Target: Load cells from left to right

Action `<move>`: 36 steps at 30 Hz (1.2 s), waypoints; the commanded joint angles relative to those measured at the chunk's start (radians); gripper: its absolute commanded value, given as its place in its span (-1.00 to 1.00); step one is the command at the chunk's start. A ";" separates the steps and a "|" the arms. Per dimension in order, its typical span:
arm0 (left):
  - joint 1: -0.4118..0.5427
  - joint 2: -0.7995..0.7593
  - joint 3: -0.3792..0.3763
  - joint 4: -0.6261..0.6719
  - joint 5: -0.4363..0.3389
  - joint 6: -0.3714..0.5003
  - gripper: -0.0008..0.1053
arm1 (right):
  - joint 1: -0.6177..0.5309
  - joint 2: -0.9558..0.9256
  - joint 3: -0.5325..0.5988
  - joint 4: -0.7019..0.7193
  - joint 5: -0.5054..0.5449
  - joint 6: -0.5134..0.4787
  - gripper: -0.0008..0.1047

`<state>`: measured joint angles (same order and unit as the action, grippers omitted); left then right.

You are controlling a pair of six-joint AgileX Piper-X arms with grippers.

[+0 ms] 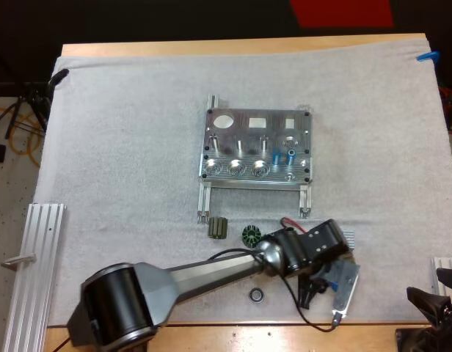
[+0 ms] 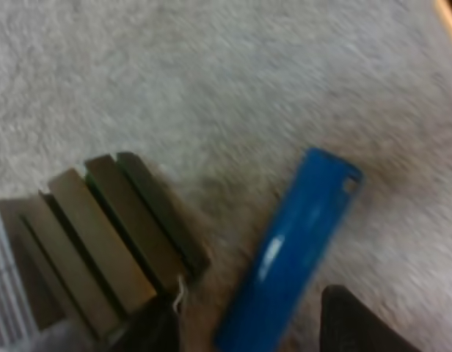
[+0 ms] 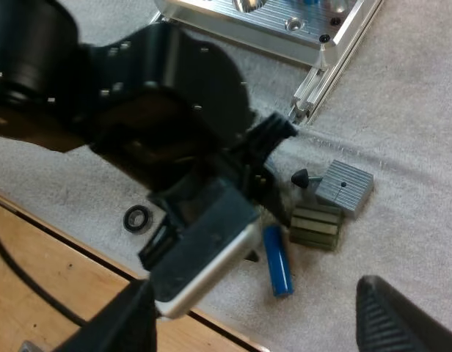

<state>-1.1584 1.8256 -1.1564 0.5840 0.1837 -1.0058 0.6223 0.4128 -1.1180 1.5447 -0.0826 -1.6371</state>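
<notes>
A blue cylinder lies on the white mat next to a dark ribbed part. My left gripper is open, its two fingers standing on either side of the cylinder's near end without pressing on it. In the high view the left gripper is low over the mat's front right, below the metal fixture, which holds two blue cylinders upright at its right. The same lying cylinder is beside the ribbed part. My right gripper is open and holds nothing; it waits at the front right corner.
A dark ribbed part, a green round part and a black ring lie in front of the fixture. A small grey metal block sits by the ribbed part. Aluminium rails lie at the left and right edges.
</notes>
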 commanded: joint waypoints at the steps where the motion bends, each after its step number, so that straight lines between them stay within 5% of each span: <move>1: -0.005 0.019 -0.025 0.022 -0.019 -0.011 -0.18 | -0.002 0.000 -0.002 0.024 -0.004 0.003 0.11; 9: -0.011 0.051 -0.037 0.077 0.007 -0.006 -0.25 | -0.002 0.000 -0.002 0.024 -0.004 0.003 0.11; 14: -0.039 0.057 -0.037 0.090 0.002 -0.006 -0.71 | -0.002 0.000 -0.002 0.024 -0.004 0.003 0.11; 22: -0.064 0.042 -0.062 0.176 -0.052 -0.029 -0.98 | -0.002 0.000 -0.002 0.002 -0.004 0.003 0.11; 29: 0.049 -0.127 -0.089 0.392 -0.045 -0.037 -0.98 | -0.002 0.000 -0.002 -0.049 -0.004 0.003 0.11; 36: 0.225 -0.338 -0.089 0.438 0.024 -0.088 -0.98 | -0.002 0.033 -0.002 -0.133 0.008 0.049 0.11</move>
<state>-0.9365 1.5042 -1.2365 1.0098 0.1940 -1.0826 0.6223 0.4363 -1.1180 1.4309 -0.0799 -1.5978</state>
